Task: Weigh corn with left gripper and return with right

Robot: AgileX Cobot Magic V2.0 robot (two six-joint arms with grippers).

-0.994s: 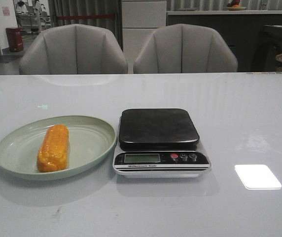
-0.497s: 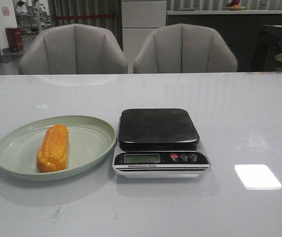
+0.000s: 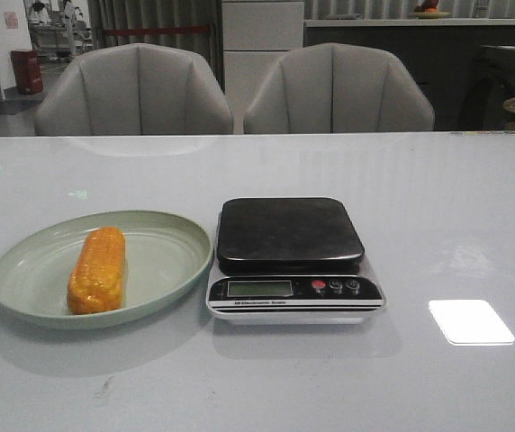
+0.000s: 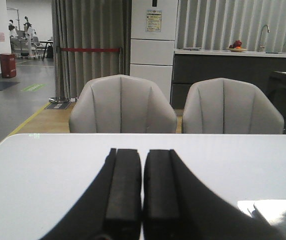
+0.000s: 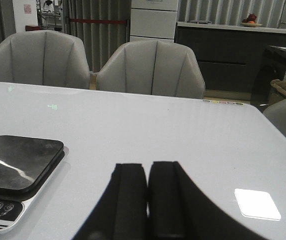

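Observation:
The orange-yellow corn [image 3: 97, 268] lies lengthwise on a pale green plate [image 3: 163, 261] at the table's left in the front view. A kitchen scale [image 3: 291, 256] with a bare black platform stands right of the plate; it also shows in the right wrist view [image 5: 18, 170]. My left gripper [image 4: 143, 160] is shut and empty above bare table. My right gripper [image 5: 148, 172] is shut and empty, to the right of the scale. Neither gripper shows in the front view. The corn is out of both wrist views.
Two grey chairs [image 3: 131, 90] [image 3: 337, 88] stand behind the table's far edge. A bright light reflection [image 3: 470, 321] lies on the glossy white table [image 3: 456, 207] right of the scale. A corner of the scale [image 4: 278, 212] shows in the left wrist view.

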